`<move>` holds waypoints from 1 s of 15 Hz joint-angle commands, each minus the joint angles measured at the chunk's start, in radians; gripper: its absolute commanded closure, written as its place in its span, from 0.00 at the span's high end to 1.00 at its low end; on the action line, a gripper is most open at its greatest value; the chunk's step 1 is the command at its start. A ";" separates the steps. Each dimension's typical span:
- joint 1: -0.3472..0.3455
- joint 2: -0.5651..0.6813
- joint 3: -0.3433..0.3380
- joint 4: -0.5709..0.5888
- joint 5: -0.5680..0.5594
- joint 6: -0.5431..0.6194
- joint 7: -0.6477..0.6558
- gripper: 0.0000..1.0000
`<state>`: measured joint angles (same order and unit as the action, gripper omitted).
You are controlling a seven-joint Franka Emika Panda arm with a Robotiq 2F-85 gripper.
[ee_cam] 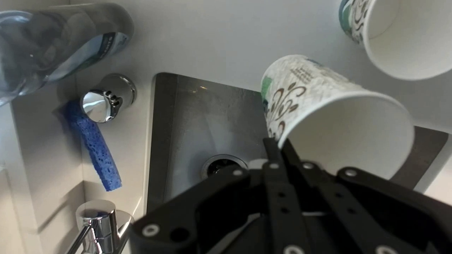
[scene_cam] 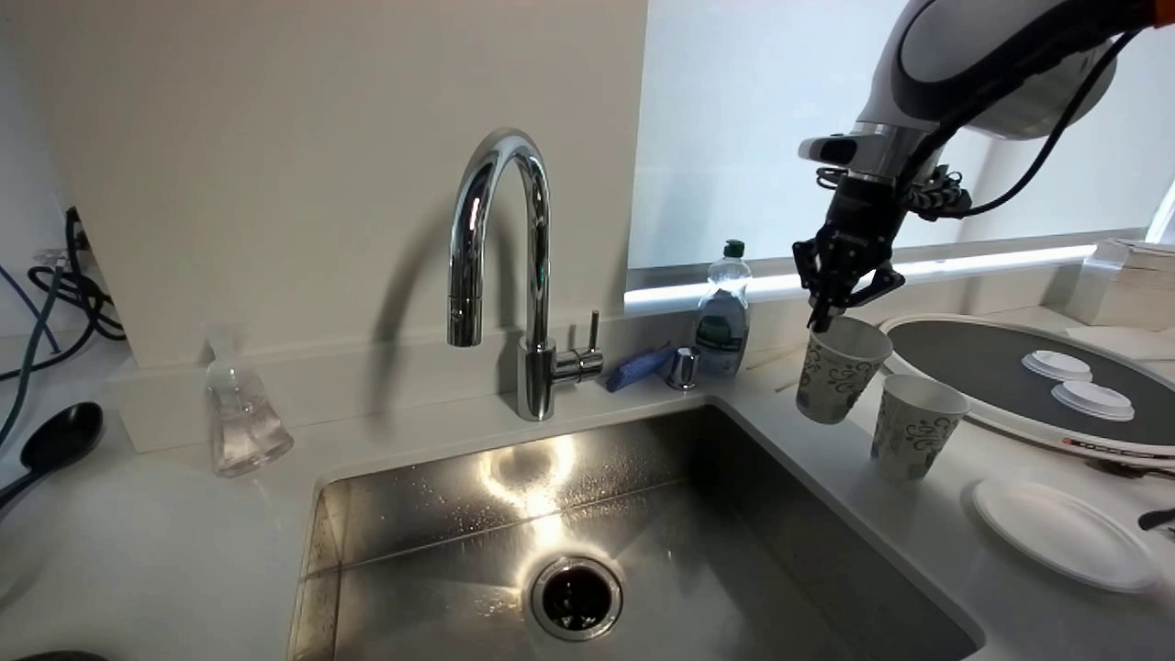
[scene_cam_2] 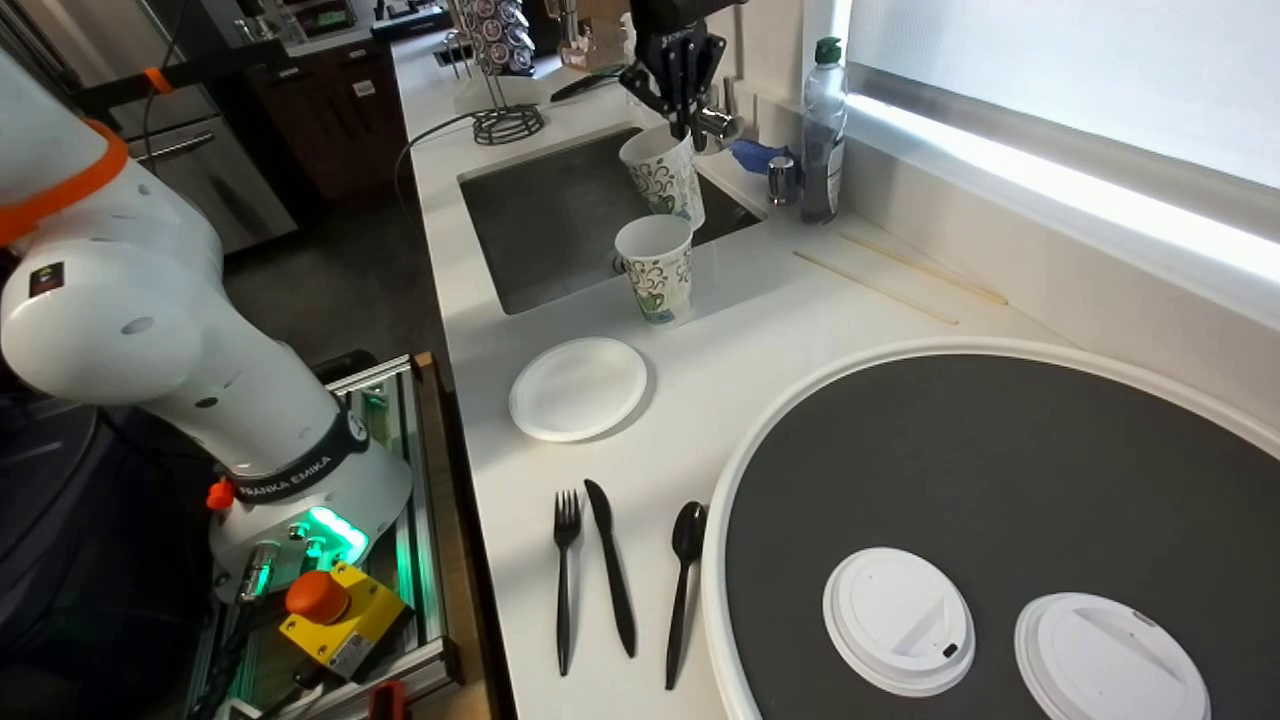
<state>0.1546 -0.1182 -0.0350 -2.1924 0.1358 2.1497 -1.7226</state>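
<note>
Pinches rim of patterned cup in clamped gripper. Holds it tilted near edge of sink, just beside second cup standing upright on counter. Shows also white plate on counter, soap bottle and blue sponge near sink corner, lids on round dark board.

In an exterior view we see our arm extending from 2 o'clock, sloping to the wrist, with the gripper at 3 o'clock aimed between 6 and 7. In an exterior view we find the green-lit base at 8 o'clock, the arm leaning from it between 10 and 11, and the gripper at 12, aimed toward 6. In the wrist view our black fingers reach in from 5 o'clock toward 12, pressed almost together at the tips.
</note>
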 commanded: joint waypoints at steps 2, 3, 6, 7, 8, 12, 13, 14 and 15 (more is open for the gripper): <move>-0.024 0.063 0.027 0.053 0.017 -0.053 -0.051 0.01; -0.026 0.075 0.030 0.056 0.015 -0.052 -0.060 0.01; -0.037 0.105 0.039 0.059 0.022 -0.046 -0.092 0.01; -0.041 0.114 0.044 0.062 0.020 -0.043 -0.097 0.01; -0.044 0.123 0.047 0.066 0.020 -0.042 -0.102 0.01; -0.059 0.161 0.059 0.085 0.018 -0.040 -0.123 0.01; -0.063 0.169 0.061 0.089 0.017 -0.041 -0.125 0.01; -0.067 0.176 0.064 0.093 0.016 -0.041 -0.128 0.01; -0.071 0.182 0.066 0.096 0.017 -0.042 -0.130 0.01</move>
<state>0.1088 0.0314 0.0128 -2.1289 0.1363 2.1364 -1.8190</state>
